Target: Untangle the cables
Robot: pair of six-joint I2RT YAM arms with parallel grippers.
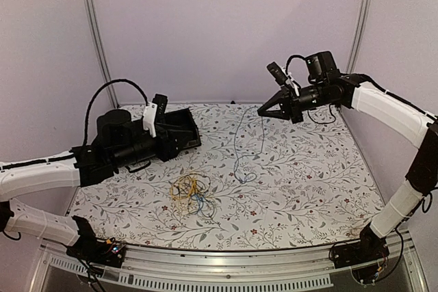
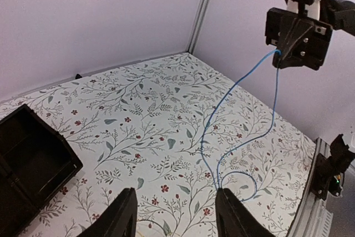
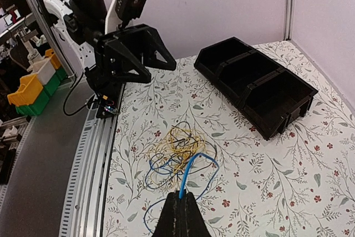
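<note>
- Tangled cables (image 1: 191, 193) lie on the desk (image 1: 308, 189), near its front edge, left of centre.
- Bin (image 3: 260, 95) stands behind them, at the left rear.
- Single cable (image 3: 188, 166) hangs from the right tool (image 1: 261, 111), which is raised over the rear; its low end rests right of the tangle.

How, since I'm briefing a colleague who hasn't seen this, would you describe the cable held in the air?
On the floral table, look back right, where the right gripper hovers high. From it a thin blue cable hangs in two long strands to the tabletop. It is the only cable held up; the rest lie in a tangle near the front edge.
</note>
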